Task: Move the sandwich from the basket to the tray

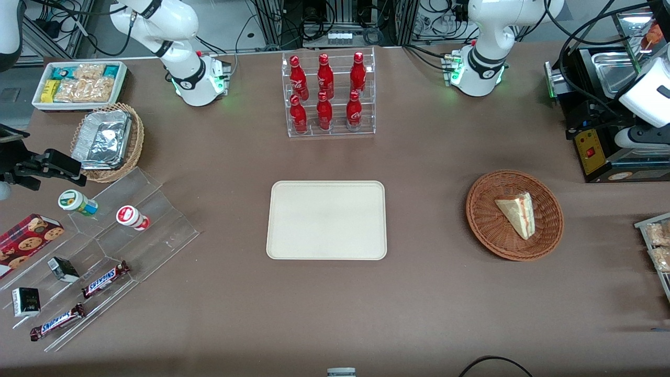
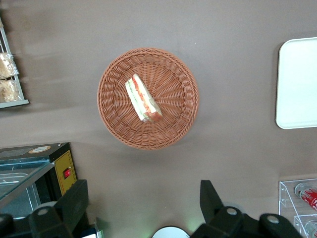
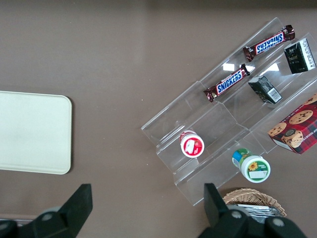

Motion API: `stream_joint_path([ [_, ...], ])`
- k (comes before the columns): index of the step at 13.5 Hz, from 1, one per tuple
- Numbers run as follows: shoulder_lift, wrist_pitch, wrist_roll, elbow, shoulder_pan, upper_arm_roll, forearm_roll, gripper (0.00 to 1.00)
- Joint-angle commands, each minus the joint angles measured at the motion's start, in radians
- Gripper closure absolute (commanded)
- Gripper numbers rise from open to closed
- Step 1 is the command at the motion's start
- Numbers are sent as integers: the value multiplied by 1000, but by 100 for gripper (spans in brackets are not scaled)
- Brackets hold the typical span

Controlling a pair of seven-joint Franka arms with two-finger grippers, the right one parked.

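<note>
Still untouched: pale triangular sandwich in round reddish-brown wicker basket; cream rectangular tray bare; pincer wide, high above.

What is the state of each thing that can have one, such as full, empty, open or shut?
sandwich: lying in the basket, not held.
basket: holds only the sandwich.
tray: empty.
claw: open, above the table beside the basket, holding nothing.
bottle rack: six red bottles, all upright.
tan wicker basket: holds foil trays.
</note>
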State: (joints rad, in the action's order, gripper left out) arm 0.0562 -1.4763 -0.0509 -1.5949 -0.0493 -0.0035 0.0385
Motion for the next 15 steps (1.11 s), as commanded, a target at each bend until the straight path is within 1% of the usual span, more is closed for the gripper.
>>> stream_joint_path([
  [1, -10, 28, -14, 30, -15, 5, 6, 0],
  [5, -41, 27, -10, 21, 2, 22, 6, 0],
  [8, -142, 5, 46, 16, 29, 42, 6, 0],
  [9, -165, -22, 75, 3, 54, 43, 4, 0],
  [11, -174, -134, 123, -84, 72, 43, -8, 0],
  [13, -174, -250, 219, -169, 88, 45, -17, 0],
  [15, -194, -323, 330, -224, 98, 46, -32, 0],
])
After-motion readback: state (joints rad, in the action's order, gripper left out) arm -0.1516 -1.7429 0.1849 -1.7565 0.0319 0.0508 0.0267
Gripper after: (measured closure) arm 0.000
